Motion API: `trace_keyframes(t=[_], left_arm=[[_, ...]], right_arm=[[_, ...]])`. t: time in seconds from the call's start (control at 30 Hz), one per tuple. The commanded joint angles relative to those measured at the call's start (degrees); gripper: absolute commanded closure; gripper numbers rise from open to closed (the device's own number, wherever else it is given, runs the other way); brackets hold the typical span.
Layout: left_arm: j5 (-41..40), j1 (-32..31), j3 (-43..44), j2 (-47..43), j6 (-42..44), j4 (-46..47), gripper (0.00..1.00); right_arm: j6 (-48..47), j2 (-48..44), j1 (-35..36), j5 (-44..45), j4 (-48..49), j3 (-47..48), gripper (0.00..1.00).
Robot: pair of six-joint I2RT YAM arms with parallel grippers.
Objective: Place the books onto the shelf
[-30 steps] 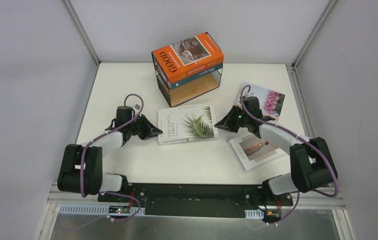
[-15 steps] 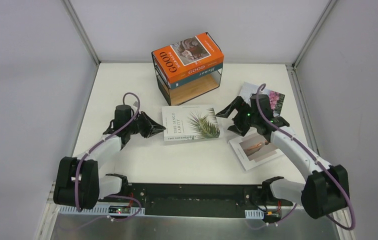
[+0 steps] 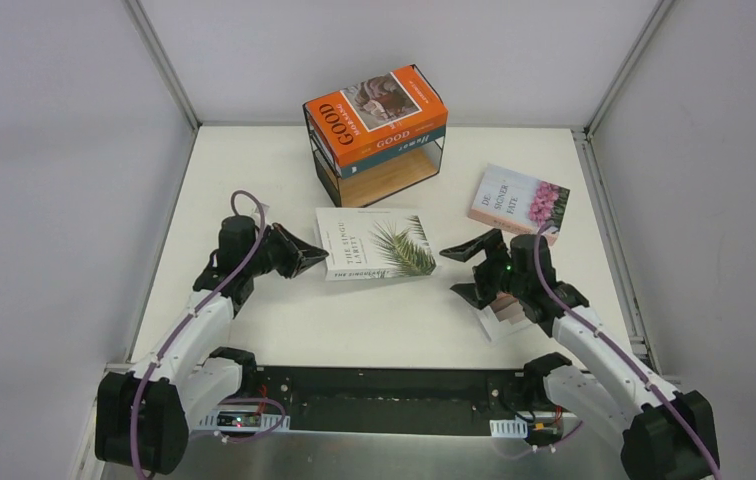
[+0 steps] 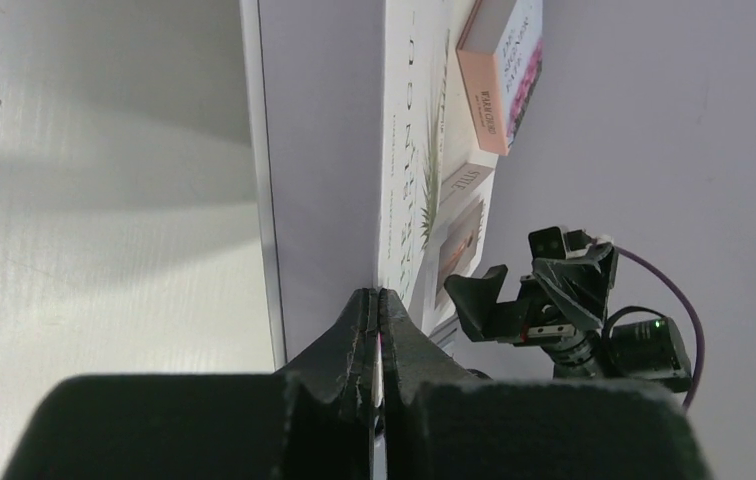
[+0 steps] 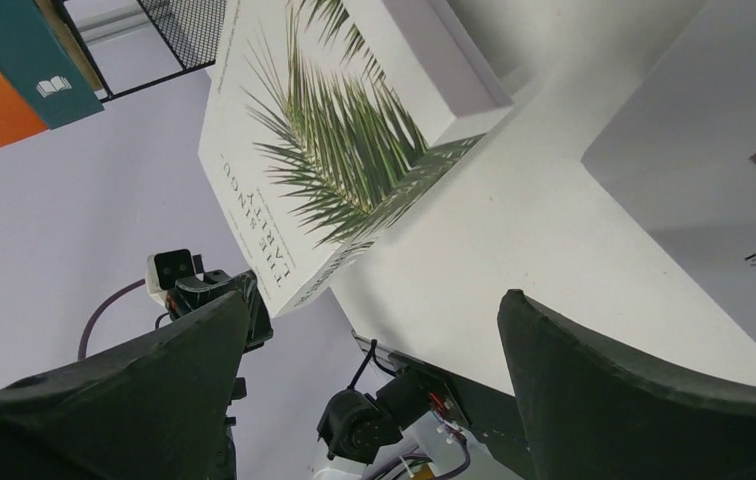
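White surface (image 3: 284,190) boxed in by pale walls (image 3: 54,150). The shelf (image 3: 391,176) is at the far centre. An orange book (image 3: 374,112) lies flat on its top board with a teal book (image 3: 432,137) under it, so two look placed. Three are not yet shelved:
- The palm-leaf book (image 3: 374,243) is tilted mid-surface, left edge raised, just in front of the shelf.
- The pink-flower book (image 3: 520,198) is far right, just behind the right tool.
- The STYLE book (image 3: 499,322) is near right, mostly hidden under the right arm.

Left tool (image 3: 316,262) is fully closed with the palm-leaf book's cover edge pinched between the jaws. Its tip is at the palm-leaf book's left edge. The left wrist view shows the pinched tip level with that edge.

Right tool (image 3: 457,272) is spread wide and holds nothing. It hovers between the palm-leaf book's right edge and the STYLE book, jaws pointing at the palm-leaf book. The right wrist view shows the leaf cover ahead through the gap.

Step in hand, by my read, is the palm-leaf book, with both arms set up on it. The cover gives little to pinch. The next move probably needs the left tip to keep hold of the raised left edge while the right tool closes on the free right edge. The book then has to be lifted and carried back to the shelf without knocking the stacked pair.
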Motion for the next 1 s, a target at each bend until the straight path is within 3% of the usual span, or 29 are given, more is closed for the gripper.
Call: trace_keyframes(t=[0.0, 0.23, 0.43, 0.7, 0.97], left_arm=[[-0.57, -1.2, 1.0, 0.34, -1.38, -0.55, 1.0], [-2.16, -3.07, 2.51, -1.96, -3.59, -0.91, 1.0], [-3.1, -5.8, 3.87, -4.41, -4.83, -0.98, 1.0], [-4.66, -10.96, 6.31, -3.78, -4.99, -0.98, 1.0], [-5.41, -13.11, 8.34, -3.06, -4.85, -0.98, 1.0]], right_arm=[[5.97, -3.5, 4.36, 5.77, 7.36, -2.62, 0.0], [12.33, 2.9, 17.24, 15.87, 17.4, -3.89, 0.0], [14.57, 10.59, 23.5, 22.6, 27.8, -4.56, 0.0], [20.18, 20.15, 26.71, 25.05, 44.44, -5.95, 0.0], [26.23, 30.11, 28.58, 27.55, 55.04, -5.02, 0.0]])
